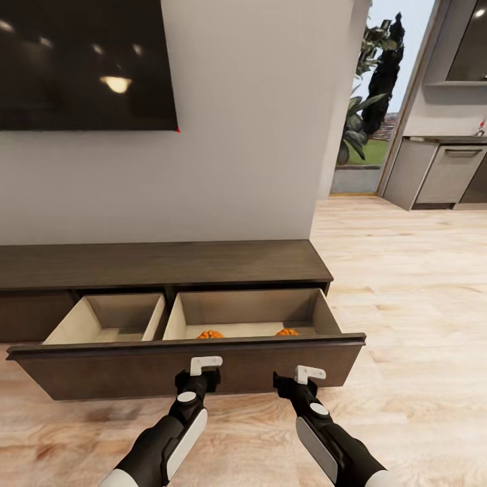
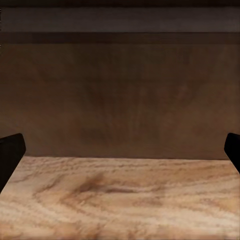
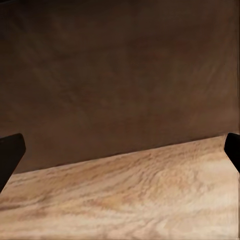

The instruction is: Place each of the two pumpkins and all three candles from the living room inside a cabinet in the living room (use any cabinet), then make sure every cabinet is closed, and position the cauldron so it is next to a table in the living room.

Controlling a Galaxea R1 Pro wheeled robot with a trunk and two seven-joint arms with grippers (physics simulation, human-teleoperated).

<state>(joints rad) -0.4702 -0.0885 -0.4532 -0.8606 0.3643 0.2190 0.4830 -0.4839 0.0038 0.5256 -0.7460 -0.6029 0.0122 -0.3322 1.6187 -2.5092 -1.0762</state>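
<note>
The left gripper [image 1: 197, 383] is being held against the dark front of the pulled-out drawer of the cabinet [image 1: 182, 368], its fingers spread wide apart with nothing between them, and the right gripper [image 1: 292, 385] is being held likewise, apart and empty. Two pumpkins [image 1: 210, 334] are lying inside the right compartment, just behind that front. The drawer is probably best closed by an even, level push from both arms, so skewing is avoided.

Grey wall [image 1: 250, 135], wall-mounted television [image 1: 84, 64], oak floor [image 1: 419, 284].
</note>
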